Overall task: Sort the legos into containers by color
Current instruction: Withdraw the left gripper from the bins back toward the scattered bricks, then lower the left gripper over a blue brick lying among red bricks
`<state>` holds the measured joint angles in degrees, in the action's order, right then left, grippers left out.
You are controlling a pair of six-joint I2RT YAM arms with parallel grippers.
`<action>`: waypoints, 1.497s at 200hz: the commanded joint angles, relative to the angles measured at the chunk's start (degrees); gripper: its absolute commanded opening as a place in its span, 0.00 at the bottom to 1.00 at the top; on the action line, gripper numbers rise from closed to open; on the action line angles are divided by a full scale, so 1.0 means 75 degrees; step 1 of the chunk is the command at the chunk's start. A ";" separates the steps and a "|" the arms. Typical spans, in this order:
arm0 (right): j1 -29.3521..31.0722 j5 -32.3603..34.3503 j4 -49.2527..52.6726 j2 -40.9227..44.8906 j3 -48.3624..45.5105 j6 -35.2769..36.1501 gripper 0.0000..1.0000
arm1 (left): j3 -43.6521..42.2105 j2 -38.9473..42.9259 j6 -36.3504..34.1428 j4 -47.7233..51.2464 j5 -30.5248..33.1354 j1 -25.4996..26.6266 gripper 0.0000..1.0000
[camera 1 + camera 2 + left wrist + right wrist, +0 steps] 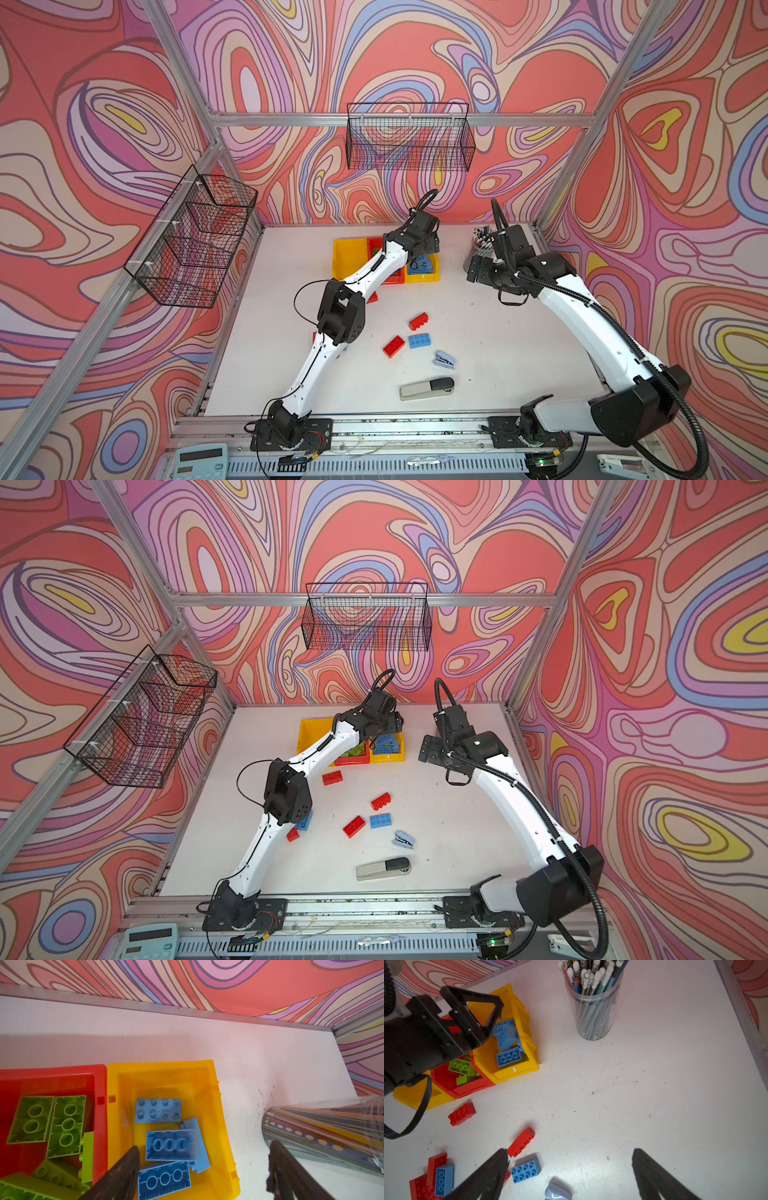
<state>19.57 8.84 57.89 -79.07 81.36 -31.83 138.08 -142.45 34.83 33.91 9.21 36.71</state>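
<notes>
Several blue legos (pixel 158 1110) in yellow end bin of containers (pixel 162 1067); left pincer (pixel 204 1146) above it, jaws spread wide, empty; right pincer (pixel 570 1150) well apart from containers, likewise.

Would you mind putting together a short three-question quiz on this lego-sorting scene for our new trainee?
1. True or false: the red container holds legos of its own colour.
2. Multiple choice: the legos in the yellow container beneath the left gripper are A red, B blue, C green.
3. Fill in: the right gripper is ___, holding nothing.

Key: 1 false, they are green; 2 B; 3 open.
</notes>
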 commanded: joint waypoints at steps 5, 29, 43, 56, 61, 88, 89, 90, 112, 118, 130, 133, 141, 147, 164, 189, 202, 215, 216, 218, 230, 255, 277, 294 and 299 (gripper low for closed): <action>-0.0020 0.0133 0.0168 -0.0247 0.0407 -0.0021 0.98 | -0.0052 -0.0070 -0.0034 -0.0249 -0.0286 -0.0188 0.92; -0.0025 0.0044 0.0128 -0.0408 0.0533 0.0082 0.98 | -0.0627 0.0616 0.0032 -0.0400 -0.0410 -0.0222 0.95; -0.0021 -0.0064 0.0056 -0.0451 0.0527 0.0105 0.98 | -0.1453 0.1285 0.0045 -0.0647 -0.0248 -0.0219 0.95; -0.0021 -0.0178 -0.0055 -0.0483 0.0467 0.0155 0.98 | -0.2342 0.1971 0.0061 -0.0796 0.0002 -0.0216 0.95; -0.0020 -0.0221 -0.0102 -0.0475 0.0441 0.0191 0.98 | -0.2724 0.2268 0.0056 -0.0859 0.0105 -0.0219 0.96; -0.0026 -0.0586 -0.0384 -0.0494 0.0241 0.0353 0.98 | -0.5039 0.3864 0.0227 -0.1088 0.0631 -0.0219 0.96; -0.0023 -0.0607 -0.0389 -0.0495 0.0234 0.0365 0.98 | -0.5127 0.3917 0.0241 -0.1088 0.0650 -0.0219 0.96; -0.0021 -0.0629 -0.0403 -0.0496 0.0230 0.0371 0.98 | -0.5218 0.3973 0.0254 -0.1088 0.0660 -0.0219 0.96; -0.0020 -0.1052 -0.0697 -0.0444 -0.0046 0.0516 0.98 | -0.7111 0.5283 0.0756 -0.0947 0.0927 -0.0208 0.96; -0.0022 -0.1157 -0.0789 -0.0421 -0.0134 0.0558 0.98 | -0.7581 0.5615 0.0960 -0.0838 0.1031 -0.0207 0.96; -0.0006 -0.1367 -0.0936 -0.0415 -0.0280 0.0610 0.98 | -0.8535 0.6336 0.1448 -0.0524 0.1235 -0.0184 0.95; -0.0008 -0.1400 -0.0961 -0.0404 -0.0303 0.0612 0.98 | -0.8843 0.6522 0.1564 -0.0458 0.1272 -0.0172 0.95; -0.0008 -0.1562 -0.1026 -0.0404 -0.0355 0.0635 0.98 | -0.9413 0.7012 0.1833 -0.0304 0.1412 -0.0104 0.94; -0.0009 -0.1668 -0.1082 -0.0414 -0.0387 0.0653 0.98 | -0.9809 0.7387 0.1997 -0.0200 0.1492 -0.0021 0.94; 0.0004 -0.1897 -0.1201 -0.0398 -0.0475 0.0701 0.98 | -1.0721 0.8306 0.2482 0.0219 0.1788 0.0320 0.92; 0.0006 -0.2017 -0.1223 -0.0322 -0.0578 0.0775 0.98 | -1.1624 0.9137 0.3336 0.0985 0.1933 0.0766 0.89; 0.0009 -0.2068 -0.1238 -0.0252 -0.0655 0.0799 0.98 | -1.2055 0.9449 0.3662 0.1057 0.1911 0.0971 0.87; 0.0015 -0.2137 -0.1238 -0.0181 -0.0727 0.0801 0.98 | -1.2467 0.9662 0.3942 0.1054 0.1783 0.1011 0.86; 0.0015 -0.2144 -0.1238 -0.0175 -0.0731 0.0800 0.98 | -1.2498 0.9681 0.3950 0.1038 0.1772 0.1011 0.86; 0.0015 -0.2161 -0.1238 -0.0164 -0.0740 0.0799 0.98 | -1.2556 0.9705 0.3959 0.1005 0.1748 0.1012 0.86; 0.0016 -0.2222 -0.1228 -0.0111 -0.0802 0.0800 0.98 | -1.2785 0.9820 0.3969 0.0889 0.1667 0.1012 0.85; 0.0024 -0.2270 -0.1179 0.0029 -0.0862 0.0796 0.98 | -1.2985 0.9757 0.3731 0.0568 0.1567 0.1012 0.86; 0.0027 -0.2241 -0.1100 0.0128 -0.0852 0.0789 0.98 | -1.2868 0.9293 0.3431 0.0387 0.1469 0.0977 0.87; 0.0027 -0.2190 -0.1028 0.0192 -0.0852 0.0785 0.98 | -1.2700 0.8875 0.3277 0.0274 0.1407 0.0936 0.87; 0.0024 -0.2170 -0.1024 0.0214 -0.0843 0.0775 0.98 | -1.2671 0.8765 0.3235 0.0223 0.1378 0.0913 0.88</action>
<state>19.57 -7.55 49.32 -79.26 75.42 -26.39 41.34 -73.17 60.34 37.10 20.12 44.16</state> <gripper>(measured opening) 0.983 0.871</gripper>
